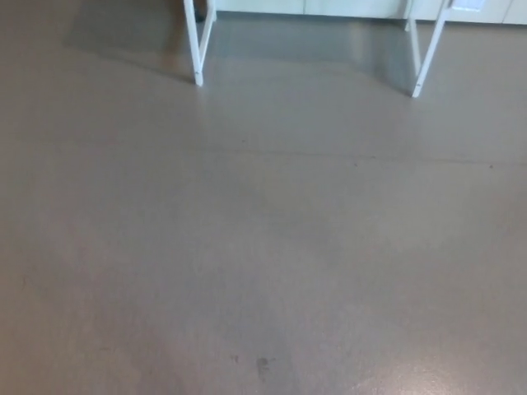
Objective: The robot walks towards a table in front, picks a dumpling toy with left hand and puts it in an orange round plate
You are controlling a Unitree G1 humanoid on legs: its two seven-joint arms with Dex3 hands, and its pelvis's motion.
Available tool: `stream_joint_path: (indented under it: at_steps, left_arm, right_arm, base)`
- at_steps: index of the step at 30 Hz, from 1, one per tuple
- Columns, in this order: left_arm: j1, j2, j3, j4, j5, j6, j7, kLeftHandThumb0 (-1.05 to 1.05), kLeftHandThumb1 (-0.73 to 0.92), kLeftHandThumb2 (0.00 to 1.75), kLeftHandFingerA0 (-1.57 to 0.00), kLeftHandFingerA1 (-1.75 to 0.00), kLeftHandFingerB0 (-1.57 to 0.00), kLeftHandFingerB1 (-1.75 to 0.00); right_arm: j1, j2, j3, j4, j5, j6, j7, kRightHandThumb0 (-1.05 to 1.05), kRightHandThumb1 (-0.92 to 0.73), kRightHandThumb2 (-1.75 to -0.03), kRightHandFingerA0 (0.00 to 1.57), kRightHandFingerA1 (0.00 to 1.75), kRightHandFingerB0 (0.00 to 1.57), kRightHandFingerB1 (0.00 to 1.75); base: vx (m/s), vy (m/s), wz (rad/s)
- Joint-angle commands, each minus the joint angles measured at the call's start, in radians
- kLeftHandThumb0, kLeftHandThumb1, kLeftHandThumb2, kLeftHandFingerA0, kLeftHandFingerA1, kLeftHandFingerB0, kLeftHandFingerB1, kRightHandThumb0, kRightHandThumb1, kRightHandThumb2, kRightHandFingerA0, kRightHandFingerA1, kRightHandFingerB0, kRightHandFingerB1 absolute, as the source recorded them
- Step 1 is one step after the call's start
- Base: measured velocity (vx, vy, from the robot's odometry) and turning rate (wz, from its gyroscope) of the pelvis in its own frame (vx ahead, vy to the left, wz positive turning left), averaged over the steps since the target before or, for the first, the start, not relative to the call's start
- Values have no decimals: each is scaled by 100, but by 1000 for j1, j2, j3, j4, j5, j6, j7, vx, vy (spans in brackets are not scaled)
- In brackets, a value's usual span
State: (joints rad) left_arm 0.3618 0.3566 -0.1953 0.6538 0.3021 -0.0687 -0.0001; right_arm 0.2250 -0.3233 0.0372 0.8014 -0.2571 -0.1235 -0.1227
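Observation:
Only the lower part of a white table shows at the top of the head view: its left leg (198, 49) and right leg (428, 53) stand on the floor, with the tabletop out of view. The dumpling toy and the orange plate are out of sight. Neither of my hands appears in the picture.
A grey-brown floor (263, 247) fills nearly the whole view between me and the table. A faint seam runs across it about mid-height, and a few small dark marks (262, 364) lie near the bottom.

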Motion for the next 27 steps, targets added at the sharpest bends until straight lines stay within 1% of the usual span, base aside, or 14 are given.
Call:
stream_joint_path:
  at_steps: [1, 3, 4, 10, 11, 12, 13, 16, 17, 18, 19, 24, 25, 27]
  left_arm:
    - [-110, 66, 109, 390, -31, -226, 214, -46, 50, 56, -88, -117, -27, -32]
    - [-126, 62, 122, 438, -45, -239, 193, -51, 42, 73, -99, -114, -23, -42]
    - [-128, 60, 132, 447, -56, -250, 181, -46, 41, 71, -86, -93, -23, -41]
    - [-108, 45, 160, 466, -62, -341, 188, -37, 53, 57, -74, -84, -29, -31]
    - [-106, 42, 154, 475, -46, -357, 214, -37, 52, 56, -77, -80, -30, -31]
    - [-106, 41, 151, 481, -39, -367, 226, -37, 52, 56, -77, -80, -30, -31]
    - [-112, 38, 148, 494, -33, -372, 234, -37, 52, 58, -84, -103, -31, -32]
    - [-138, 34, 147, 530, -31, -386, 239, -37, 51, 55, -87, -106, -31, -31]
    - [-153, 36, 143, 539, -26, -386, 246, -37, 52, 56, -79, -85, -31, -32]
    - [-159, 37, 140, 542, -22, -384, 252, -37, 52, 56, -79, -85, -31, -32]
    - [-170, 40, 138, 547, -19, -375, 261, -42, 41, 70, -88, -98, -26, -42]
    - [-171, 29, 154, 591, -35, -375, 305, -34, 53, 56, -87, -125, -32, -32]
    - [-169, 29, 153, 601, -35, -376, 305, -36, 51, 55, -79, -125, -33, -31]
    - [-164, 34, 149, 616, -30, -383, 289, -34, 48, 55, -78, -125, -32, -32]
  right_arm:
    - [59, -97, -4, 247, -39, -223, -122, -46, -65, -61, 93, 54, 34, 32]
    - [47, -100, -9, 271, -26, -221, -101, -46, -65, -61, 90, 51, 32, 32]
    - [48, -99, -8, 268, -24, -223, -96, -47, -65, -60, 85, 49, 31, 31]
    - [45, -98, 9, 310, -32, -219, -83, -49, -67, -61, 85, 58, 29, 30]
    - [44, -98, 12, 329, -33, -215, -78, -56, -54, -82, 82, 69, 22, 42]
    - [44, -99, 13, 340, -34, -216, -80, -56, -54, -82, 82, 69, 22, 42]
    - [44, -102, 16, 347, -36, -213, -79, -45, -67, -61, 82, 53, 29, 30]
    - [27, -106, 26, 379, -42, -208, -83, -49, -66, -60, 82, 51, 29, 30]
    - [12, -102, 29, 393, -41, -200, -82, -46, -66, -60, 82, 49, 30, 30]
    - [5, -100, 30, 398, -39, -195, -80, -46, -66, -60, 82, 49, 30, 30]
    - [-1, -94, 35, 406, -40, -191, -82, -46, -65, -60, 81, 49, 30, 31]
    - [-4, -82, 45, 429, -33, -192, -68, -50, -64, -60, 72, 45, 29, 30]
    - [-7, -85, 48, 430, -36, -192, -67, -56, -55, -83, 67, 59, 25, 43]
    - [-12, -91, 52, 436, -39, -196, -67, -58, -56, -83, 67, 58, 24, 42]
  base:
    - [91, -19, -6]
    - [84, -17, -5]
    - [0, 0, 0]
    - [0, 0, 0]
    - [0, 0, 0]
    - [0, 0, 0]
    - [39, -4, 6]
    - [0, 0, 0]
    - [0, 0, 0]
    - [0, 0, 0]
    - [0, 0, 0]
    - [0, 0, 0]
    - [0, 0, 0]
    - [12, 1, -6]
